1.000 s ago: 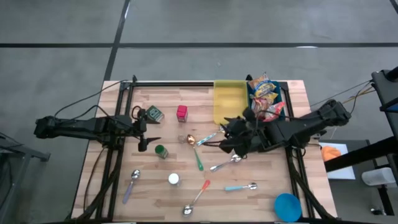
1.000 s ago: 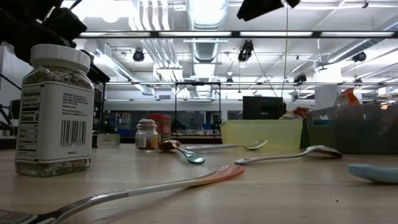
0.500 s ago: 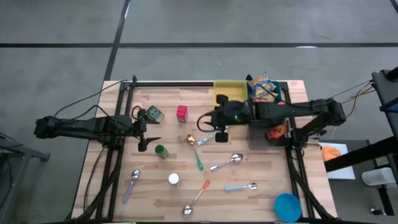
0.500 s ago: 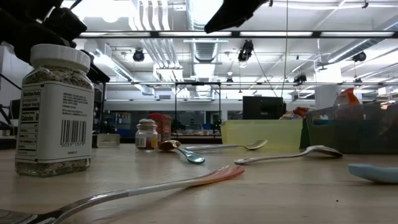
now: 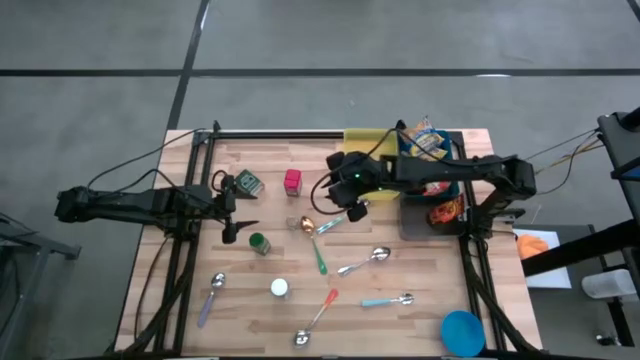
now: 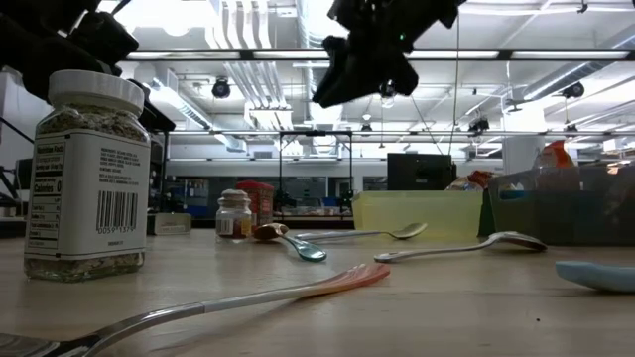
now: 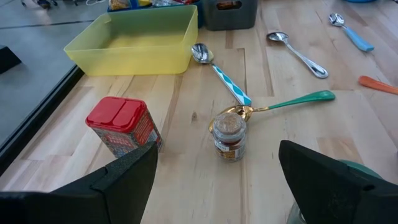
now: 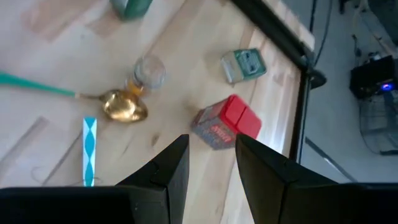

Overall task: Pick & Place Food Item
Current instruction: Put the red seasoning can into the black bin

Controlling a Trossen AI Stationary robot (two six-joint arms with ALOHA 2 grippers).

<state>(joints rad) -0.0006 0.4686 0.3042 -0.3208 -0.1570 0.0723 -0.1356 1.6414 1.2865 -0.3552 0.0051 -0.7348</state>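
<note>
Six spoons (image 5: pixel 365 263) on table (image 5: pixel 420 325); left end effector (image 5: pixel 238 214) wide apart, right end effector (image 8: pixel 212 152) narrowly apart, empty

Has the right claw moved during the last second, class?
Yes. The right claw swung away from the dark bin, across the yellow tray, toward the red container.

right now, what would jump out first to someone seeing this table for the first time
Probably the right gripper, reaching out over the middle of the table with nothing between its fingers, not far from the red tin. Next, the scatter of spoons across the wood, and the empty yellow tray at the far edge beside a bin of snack bags. The left gripper waits at the left side, open.
</note>
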